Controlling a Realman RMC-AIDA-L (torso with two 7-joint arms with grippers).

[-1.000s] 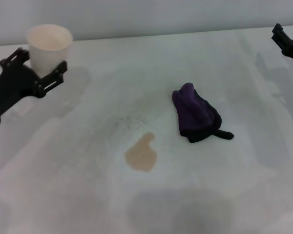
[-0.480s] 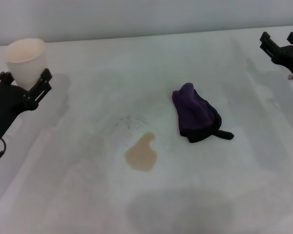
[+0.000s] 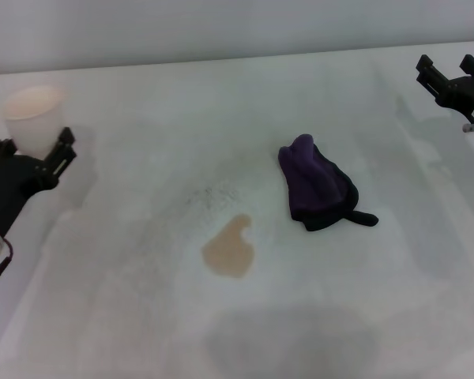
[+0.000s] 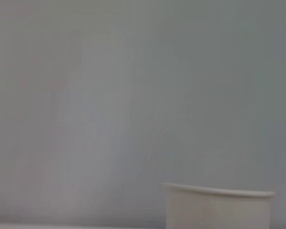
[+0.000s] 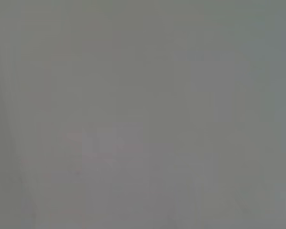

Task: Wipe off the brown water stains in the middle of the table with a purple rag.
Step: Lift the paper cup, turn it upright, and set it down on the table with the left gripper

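Note:
The brown water stains (image 3: 230,250) form one tan blotch with a narrow lobe near the middle of the white table (image 3: 126,316). The purple rag (image 3: 316,186) lies bunched to the right of it, its black tail pointing right. At the far left edge my left gripper (image 3: 30,150) has its fingers on either side of a white paper cup (image 3: 33,118), well away from the rag. My right gripper (image 3: 448,68) hangs at the far right, beyond and to the right of the rag, open with nothing between its fingers. The cup (image 4: 219,206) also shows in the left wrist view.
A faint grey speckled smudge (image 3: 213,195) lies just behind the blotch. A grey wall (image 3: 237,31) closes off the table's far edge. The right wrist view shows only flat grey.
My left gripper has carried the paper cup left and toward the near side. My right gripper has shifted left, further into view. Rag and blotch have not moved.

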